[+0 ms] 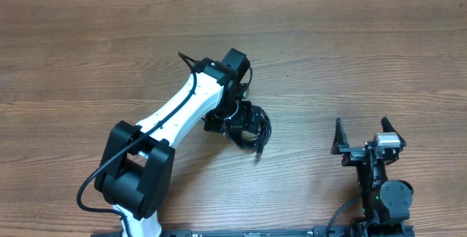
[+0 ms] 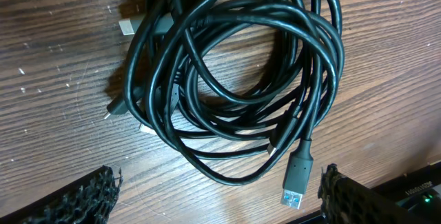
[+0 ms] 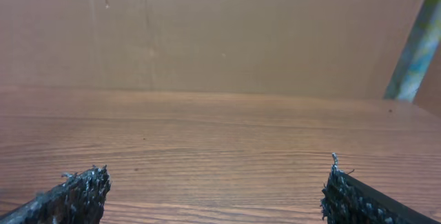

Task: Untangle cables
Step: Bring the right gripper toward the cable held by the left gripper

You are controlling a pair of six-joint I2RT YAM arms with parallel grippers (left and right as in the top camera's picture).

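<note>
The cables point(image 2: 234, 79) lie in one tangled black coil on the wooden table point(image 2: 55, 58). A USB plug point(image 2: 298, 177) sticks out at the coil's near edge, and other plug ends point(image 2: 127, 25) show at its left. My left gripper point(image 2: 217, 193) hangs open just above the coil's near side, one finger on each side and nothing between them. From overhead the coil point(image 1: 257, 129) shows partly under the left gripper point(image 1: 235, 120). My right gripper point(image 1: 361, 136) stands open and empty at the right front, far from the cables; its wrist view shows only bare table between the fingers point(image 3: 77, 195).
The left arm point(image 1: 175, 117) stretches from the front left to the table's middle. A brown wall point(image 3: 220, 31) rises behind the far table edge. The right arm's base point(image 1: 387, 197) sits at the front edge.
</note>
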